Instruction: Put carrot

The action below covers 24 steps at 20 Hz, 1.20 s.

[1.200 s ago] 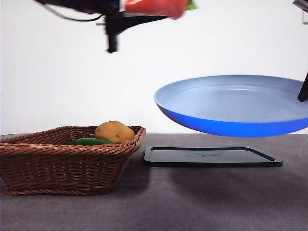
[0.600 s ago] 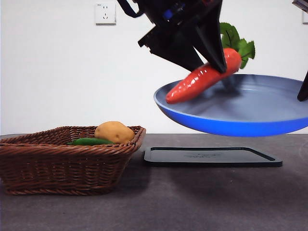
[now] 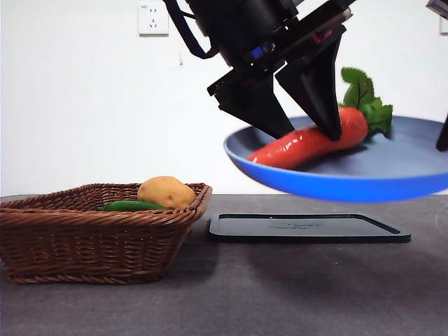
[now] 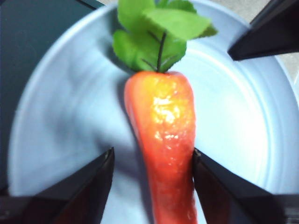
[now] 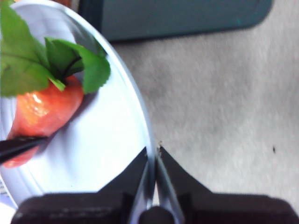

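The orange-red carrot [image 3: 308,143] with green leaves lies in the blue plate [image 3: 336,185], which is held in the air above the table. My left gripper [image 3: 308,134] is over the plate, open, with one jaw on each side of the carrot [image 4: 163,126]; one jaw touches it, the other stands a little apart. My right gripper [image 5: 153,151] is shut on the plate's rim [image 5: 140,116] and shows in the front view as a black tip at the right edge [image 3: 442,136]. The carrot's leafy end also shows in the right wrist view [image 5: 42,109].
A brown wicker basket [image 3: 98,238] stands at the left with a tan potato [image 3: 166,192] and a slim green vegetable [image 3: 133,206] in it. A flat black tray [image 3: 308,227] lies on the table under the plate. A wall socket [image 3: 153,19] is behind.
My left gripper came down from the top with the carrot, laid it in the plate and spread its jaws. The plate tilted slightly. The basket has not changed.
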Motion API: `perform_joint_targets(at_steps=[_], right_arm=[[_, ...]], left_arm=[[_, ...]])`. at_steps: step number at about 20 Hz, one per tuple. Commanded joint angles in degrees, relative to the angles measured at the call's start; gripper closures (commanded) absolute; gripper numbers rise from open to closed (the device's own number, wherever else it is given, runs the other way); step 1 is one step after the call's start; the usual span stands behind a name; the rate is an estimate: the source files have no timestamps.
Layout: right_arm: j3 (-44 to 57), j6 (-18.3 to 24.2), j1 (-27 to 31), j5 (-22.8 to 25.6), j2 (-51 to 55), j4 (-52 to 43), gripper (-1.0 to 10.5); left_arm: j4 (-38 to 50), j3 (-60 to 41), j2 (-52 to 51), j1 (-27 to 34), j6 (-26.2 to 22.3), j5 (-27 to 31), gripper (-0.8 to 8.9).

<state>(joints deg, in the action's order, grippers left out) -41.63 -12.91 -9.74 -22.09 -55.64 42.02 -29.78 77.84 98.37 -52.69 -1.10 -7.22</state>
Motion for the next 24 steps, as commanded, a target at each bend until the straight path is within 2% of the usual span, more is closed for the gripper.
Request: perform_joint_targets(at_steps=[1, 6, 9, 14, 18, 24], right_arm=[[-0.8, -0.7, 0.0, -0.2, -3.0, 0.5, 9.4], [-3.0, -0.5, 1.5, -0.4, -14.4, -2.4, 9.4], [-8.9, -0.6, 3.2, -0.5, -24.3, -7.1, 9.4], [-24.5, -0.8, 4.6, -0.3, -41.4, -9.7, 9.4], [-33.5, -2.3, 5.2, -0.5, -51.0, -10.3, 9.4], [-35.1, -2.2, 6.1, -0.3, -55.8, -10.4, 9.3]], left_arm=[[-1.7, 3.1, -0.6, -0.6, -0.6, -0.5, 5.29], [-16.2, 14.6, -1.2, -0.6, -0.7, -0.4, 5.29], [-22.9, 20.5, -1.2, -0.6, -0.7, -0.5, 5.29], [-24.3, 21.5, -1.2, -0.6, -0.7, -0.4, 5.29], [-24.3, 21.5, -1.2, -0.8, -0.6, -0.4, 5.29], [-24.2, 21.5, -1.2, -0.9, -0.6, -0.4, 5.29]])
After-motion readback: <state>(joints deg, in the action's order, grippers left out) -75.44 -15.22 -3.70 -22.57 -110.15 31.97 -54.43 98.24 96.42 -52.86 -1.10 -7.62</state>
